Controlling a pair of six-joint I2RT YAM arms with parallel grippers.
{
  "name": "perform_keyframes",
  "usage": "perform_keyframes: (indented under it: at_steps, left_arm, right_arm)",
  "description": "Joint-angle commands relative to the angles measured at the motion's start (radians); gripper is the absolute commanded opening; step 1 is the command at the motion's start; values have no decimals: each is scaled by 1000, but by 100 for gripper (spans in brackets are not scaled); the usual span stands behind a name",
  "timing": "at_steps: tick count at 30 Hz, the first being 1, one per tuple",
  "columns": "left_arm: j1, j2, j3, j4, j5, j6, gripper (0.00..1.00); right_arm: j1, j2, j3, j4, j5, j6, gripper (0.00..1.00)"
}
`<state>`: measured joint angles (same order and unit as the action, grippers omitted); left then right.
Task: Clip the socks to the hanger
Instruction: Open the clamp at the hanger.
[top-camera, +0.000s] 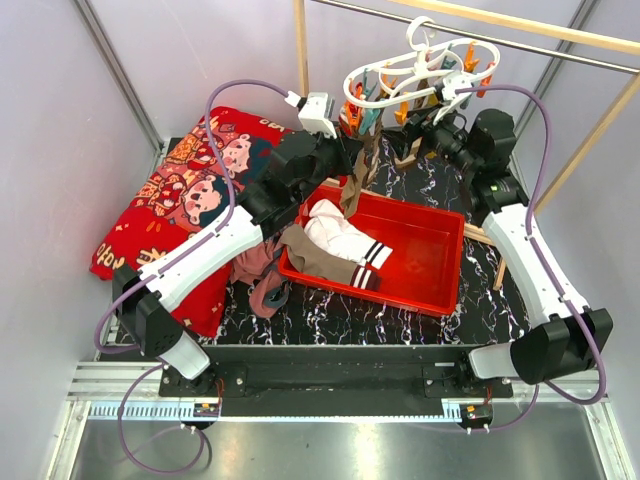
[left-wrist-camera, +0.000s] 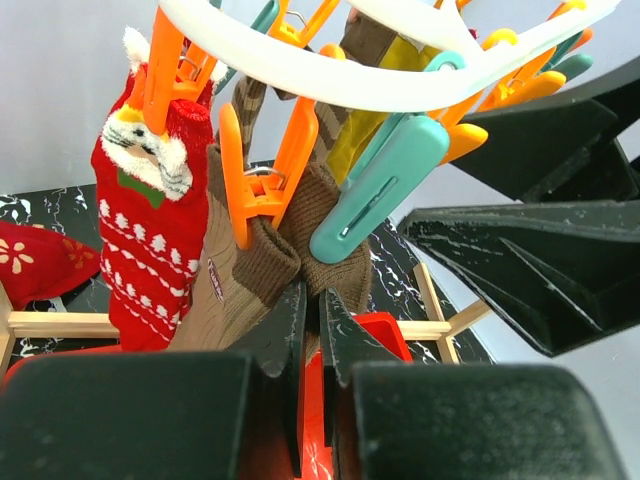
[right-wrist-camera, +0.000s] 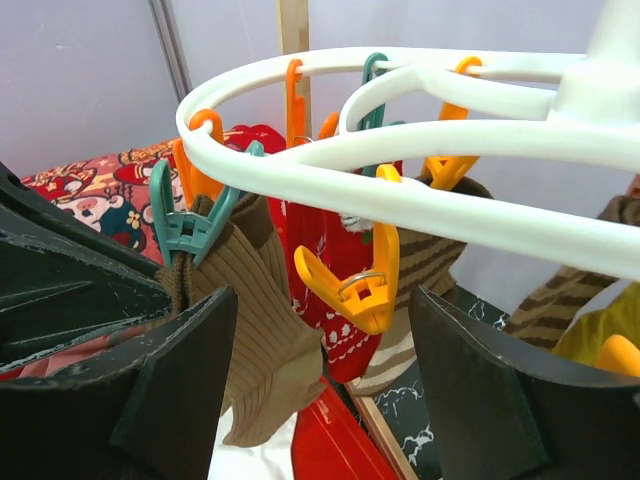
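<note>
Pinching a brown sock under an orange peg, left gripper clenched tight. Hanger hangs at the back beyond the red tray, socks clipped on. Right gripper spread wide around a yellow peg.

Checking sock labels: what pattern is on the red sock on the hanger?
White snowflake rows on the red sock, clearest in the left wrist view.

Glossy white plastic hanger, ribbed knit socks, shiny red plastic tray; seemingly matt marbled tabletop
</note>
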<state>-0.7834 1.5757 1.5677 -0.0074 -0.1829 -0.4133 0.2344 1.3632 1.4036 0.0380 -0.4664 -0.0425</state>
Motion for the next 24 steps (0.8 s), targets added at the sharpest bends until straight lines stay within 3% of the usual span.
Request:
perform_keyframes:
  at_steps: [1, 13, 24]
  left_arm:
    - [7, -34, 11, 11, 13, 24, 0]
    - [9, -20, 23, -12, 22, 28, 0]
    - [21, -23, 35, -25, 25, 39, 0]
  right_arm:
    - [-13, 20, 69, 68, -35, -28, 77]
    - [-26, 57, 120, 94, -75, -27, 70]
    - [-26, 40, 104, 77, -81, -8, 28]
